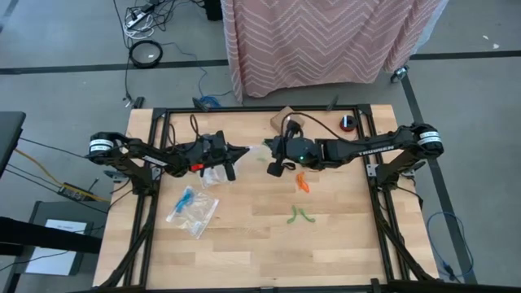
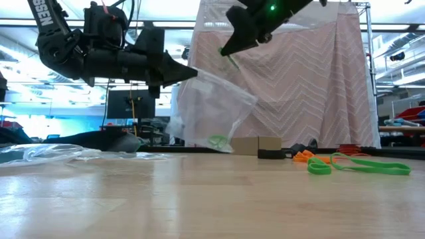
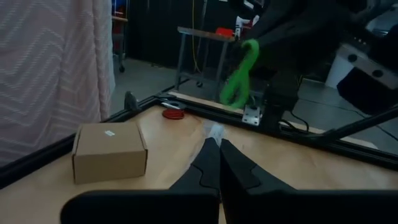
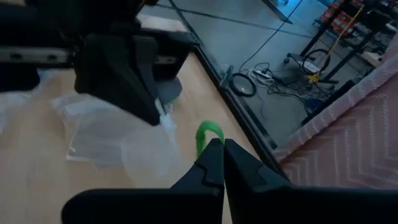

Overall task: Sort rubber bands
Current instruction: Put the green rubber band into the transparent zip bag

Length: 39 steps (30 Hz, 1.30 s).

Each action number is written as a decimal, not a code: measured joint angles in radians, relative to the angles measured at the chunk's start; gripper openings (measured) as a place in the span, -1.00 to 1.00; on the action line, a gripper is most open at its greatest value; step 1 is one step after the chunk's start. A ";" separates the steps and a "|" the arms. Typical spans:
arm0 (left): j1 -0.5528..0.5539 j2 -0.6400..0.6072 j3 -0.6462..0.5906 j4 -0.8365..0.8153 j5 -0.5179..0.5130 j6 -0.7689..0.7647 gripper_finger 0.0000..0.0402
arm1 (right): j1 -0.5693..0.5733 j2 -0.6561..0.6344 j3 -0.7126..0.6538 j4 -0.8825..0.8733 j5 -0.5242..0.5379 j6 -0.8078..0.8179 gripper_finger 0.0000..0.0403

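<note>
High view, landmark: the clear floppy plastic zip bag is hanging above the table middle, between the two arms.
Left gripper: jaws pressed together, pinching the bag's top edge.
Right gripper: jaws closed, pinching a thin green rubber band that is dangling lengthwise just above the bag's mouth.
Key relation: the band is sitting above and slightly right of the opening, so the right arm is nearer.
In bag: another green band is lying at the bottom.
Right of bag: orange rubber bands and green loops are waiting on the wooden table.
</note>
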 joint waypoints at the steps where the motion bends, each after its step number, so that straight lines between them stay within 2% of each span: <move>1: 0.000 0.000 0.000 -0.001 0.000 0.001 -0.99 | 0.000 0.000 0.000 0.000 0.000 -0.001 -1.00; 11: -0.006 0.022 -0.005 -0.027 -0.020 0.014 -0.99 | -0.013 -0.001 -0.021 -0.004 -0.029 -0.001 -1.00; 16: -0.027 0.031 -0.082 0.314 0.000 0.026 -0.99 | -0.014 -0.001 -0.081 0.147 -0.035 -0.008 -1.00; 18: -0.025 0.031 -0.130 0.397 -0.002 0.029 -0.99 | -0.009 -0.001 -0.093 0.184 -0.035 -0.023 -1.00; 21: -0.025 0.031 -0.169 0.387 -0.005 0.027 -0.99 | 0.004 -0.001 -0.095 0.263 -0.036 -0.087 -1.00; 26: -0.032 0.041 -0.185 0.393 0.002 0.029 -0.99 | 0.015 -0.005 -0.094 0.424 -0.127 -0.154 -1.00; 39: -0.071 0.041 -0.161 0.395 -0.004 0.091 -1.00 | 0.002 -0.002 -0.094 0.500 -0.180 -0.185 -1.00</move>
